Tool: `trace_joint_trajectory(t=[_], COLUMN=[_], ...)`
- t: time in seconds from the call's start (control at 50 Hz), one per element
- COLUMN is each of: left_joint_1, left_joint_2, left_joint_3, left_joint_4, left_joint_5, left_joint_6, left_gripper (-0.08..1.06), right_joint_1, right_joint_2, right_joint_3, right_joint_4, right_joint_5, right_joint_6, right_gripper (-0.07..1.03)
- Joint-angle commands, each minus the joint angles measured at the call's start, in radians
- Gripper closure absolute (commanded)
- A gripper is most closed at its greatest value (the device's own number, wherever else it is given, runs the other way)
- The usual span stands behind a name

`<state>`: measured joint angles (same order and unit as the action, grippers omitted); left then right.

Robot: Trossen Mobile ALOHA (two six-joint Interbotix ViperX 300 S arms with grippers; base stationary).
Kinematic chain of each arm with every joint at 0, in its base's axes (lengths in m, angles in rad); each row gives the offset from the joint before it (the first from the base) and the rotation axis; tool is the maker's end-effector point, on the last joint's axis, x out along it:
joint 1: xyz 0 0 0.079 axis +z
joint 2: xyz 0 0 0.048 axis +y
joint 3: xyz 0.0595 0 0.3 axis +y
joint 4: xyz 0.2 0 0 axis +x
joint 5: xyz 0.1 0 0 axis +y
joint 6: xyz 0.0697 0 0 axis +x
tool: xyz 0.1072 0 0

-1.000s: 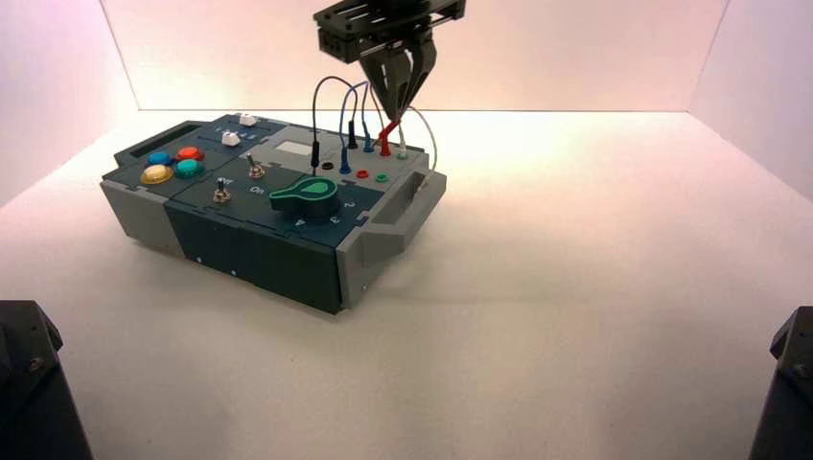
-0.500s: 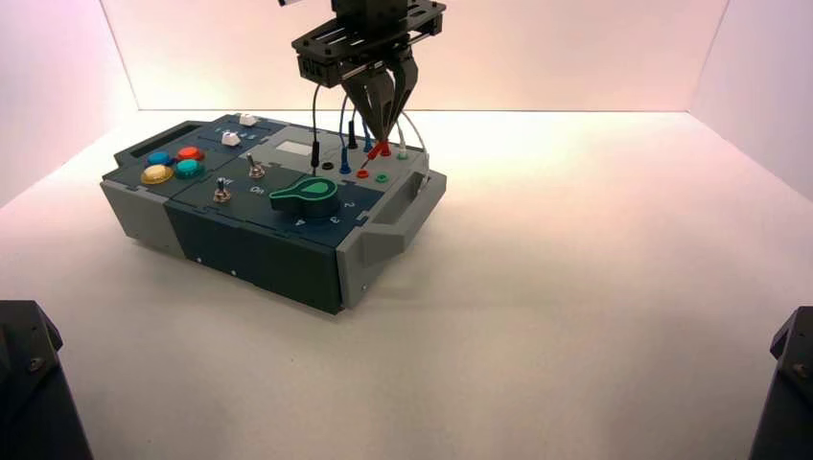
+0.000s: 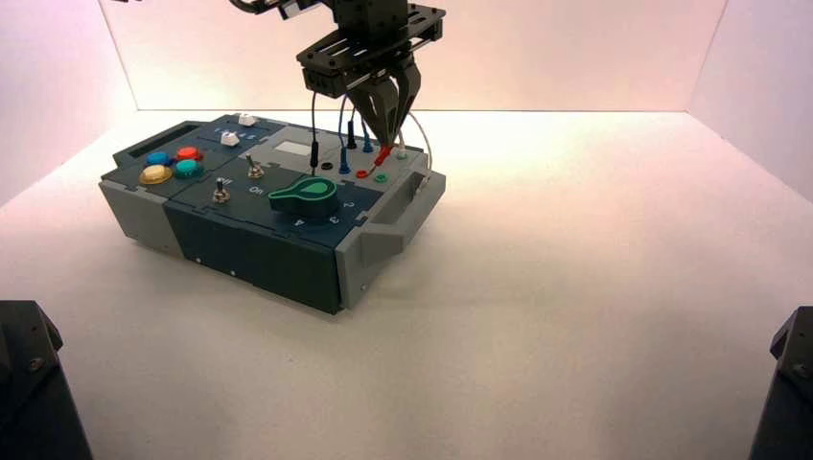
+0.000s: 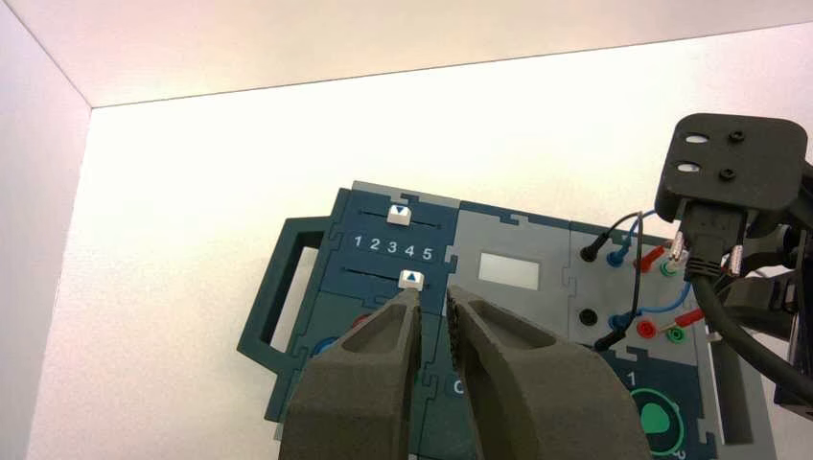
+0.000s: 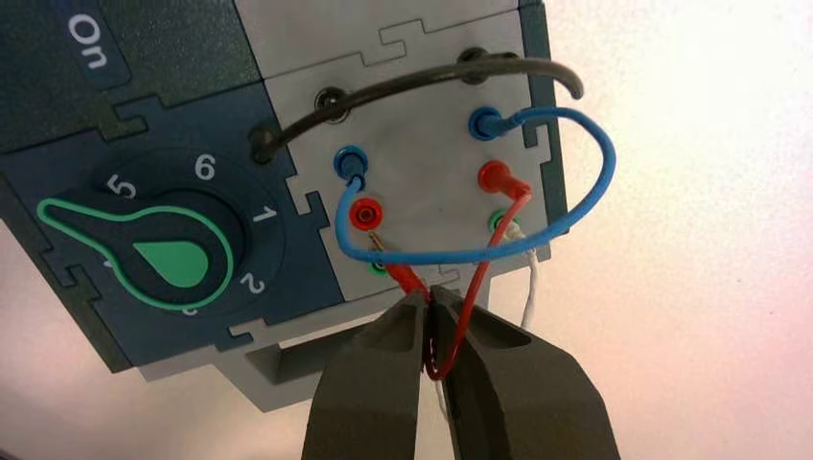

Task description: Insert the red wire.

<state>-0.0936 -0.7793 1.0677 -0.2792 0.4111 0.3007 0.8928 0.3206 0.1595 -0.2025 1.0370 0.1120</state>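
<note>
Short, thin red wire with bright red sleeved plugs (image 5: 476,278), at 2 o'clock on the box (12 toward the far wall), one plug seated in the far red socket (image 5: 494,176). Other plug clamped in the fingers of the black right gripper (image 3: 388,139), bare metal tip beside the round red near socket (image 5: 365,214), over the green near socket (image 5: 380,268); contact with either impossible to tell.

Curved blue lead (image 5: 460,257) plugged into blue sockets, near and far. White plug (image 5: 513,230) in the far green socket. Arching black lead (image 5: 412,84), far end in a black socket; round black near socket (image 5: 331,103) open.

Black left gripper (image 4: 436,297) above the box, fingers slightly apart, nothing between them.

Grey and dark-blue box (image 3: 259,254): green-topped round knob (image 3: 305,196) just right of centre, four coloured round buttons (image 3: 174,165) at 10 o'clock, dark-blue handle at 10 and grey one at 3 o'clock.

Pale smooth tabletop (image 3: 575,287) stretching from the box's 3 to 6 o'clock; pinkish-white wall (image 3: 575,57) at 12.
</note>
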Motion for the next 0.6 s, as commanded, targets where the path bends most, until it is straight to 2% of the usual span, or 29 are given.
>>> trace_joint_trajectory(t=[0.02,0.38,0.6], left_joint_1=[0.0,-0.048,-0.049], left_joint_2=[0.009,0.015,0.041], left_joint_3=[-0.015,-0.014,-0.048], left_joint_4=[0.002,-0.008,-0.008], left_joint_5=[-0.011,0.003,0.115], left_joint_6=[0.003,0.017,0.018], left_gripper=[0.8,0.82,0.84], right_joint_1=[0.006,0.008,0.017], right_joint_2=[-0.021,-0.012,-0.006], right_joint_3=[-0.038,-0.061,-0.075], right_joint_4=[-0.008,-0.008,-0.006], right_joint_5=[0.0,0.02,0.034], right_joint_6=[-0.003,-0.011,-0.011], right_gripper=[0.98,0.98,0.98])
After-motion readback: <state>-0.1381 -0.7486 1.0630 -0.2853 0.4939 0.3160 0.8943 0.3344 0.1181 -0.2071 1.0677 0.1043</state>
